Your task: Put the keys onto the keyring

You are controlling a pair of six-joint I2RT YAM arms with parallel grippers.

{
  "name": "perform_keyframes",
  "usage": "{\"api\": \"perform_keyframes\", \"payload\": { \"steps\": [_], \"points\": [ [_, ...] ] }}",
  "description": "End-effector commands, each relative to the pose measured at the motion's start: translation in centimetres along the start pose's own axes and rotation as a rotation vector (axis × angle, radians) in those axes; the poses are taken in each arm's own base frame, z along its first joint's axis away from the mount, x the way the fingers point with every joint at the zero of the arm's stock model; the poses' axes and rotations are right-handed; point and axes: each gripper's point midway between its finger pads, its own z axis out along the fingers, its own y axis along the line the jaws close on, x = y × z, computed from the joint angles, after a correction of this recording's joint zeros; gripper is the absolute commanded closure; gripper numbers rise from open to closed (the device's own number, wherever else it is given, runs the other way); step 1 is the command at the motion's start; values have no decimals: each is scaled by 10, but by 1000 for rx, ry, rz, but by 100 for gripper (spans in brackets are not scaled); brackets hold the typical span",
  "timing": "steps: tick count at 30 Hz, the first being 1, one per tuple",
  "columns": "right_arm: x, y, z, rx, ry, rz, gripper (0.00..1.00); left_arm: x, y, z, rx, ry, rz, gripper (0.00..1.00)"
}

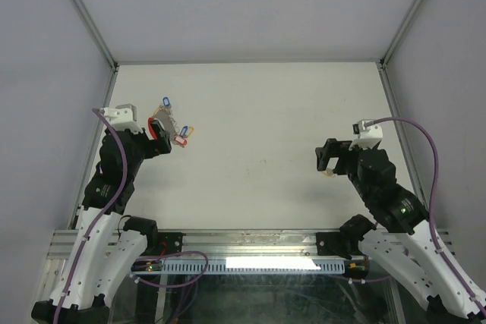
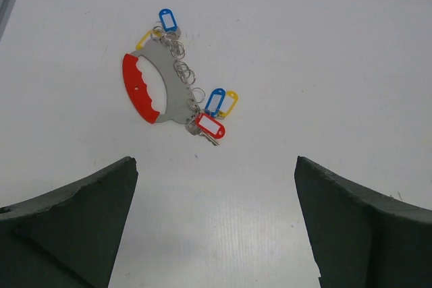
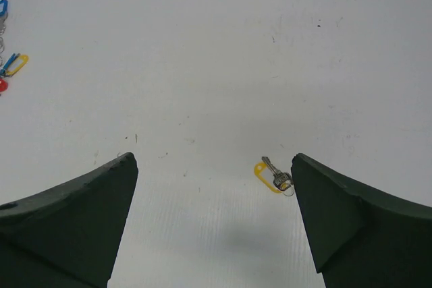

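The keyring [image 2: 164, 89], a D-shaped loop with a red arc and a grey bar, lies flat on the white table ahead of my left gripper [image 2: 214, 183], which is open and holds nothing. Several keys hang on it by small rings: tags in blue [image 2: 168, 19] and yellow [image 2: 144, 38] at one end, and blue [image 2: 215, 101], yellow [image 2: 230, 103] and red [image 2: 210, 127] at the other. One loose key with a yellow tag [image 3: 273, 175] lies on the table just inside the right finger [image 3: 358, 224] of my open right gripper [image 3: 212, 173]. From above, the keyring [image 1: 159, 130] sits at my left gripper [image 1: 158, 142].
The table [image 1: 258, 111] is a plain white board with grey walls on three sides. My right gripper [image 1: 325, 161] hovers right of centre. The aluminium rail [image 1: 250, 242] with the arm bases runs along the near edge.
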Motion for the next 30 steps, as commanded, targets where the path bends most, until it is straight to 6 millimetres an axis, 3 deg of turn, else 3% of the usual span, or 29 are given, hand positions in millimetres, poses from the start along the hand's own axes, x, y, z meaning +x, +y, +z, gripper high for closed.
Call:
{"api": "perform_keyframes", "payload": {
  "steps": [1,14,17,21,26,30],
  "points": [
    [-18,5,-6,-32,-71,24,0,-6,-2,0,8,-22,-5,1],
    [-13,7,-2,-33,-52,23,0,-1,-1,9,-7,9,-1,1],
    [-14,7,-2,-34,-56,27,0,1,-11,17,49,14,8,1],
    [-13,6,-4,-35,-60,37,0,18,-26,44,110,94,-1,1],
    [-13,6,-5,-39,-62,39,0,38,-28,89,65,238,-5,4],
    [-14,7,-6,-43,-68,41,0,30,-33,126,41,273,3,6]
  ]
}}
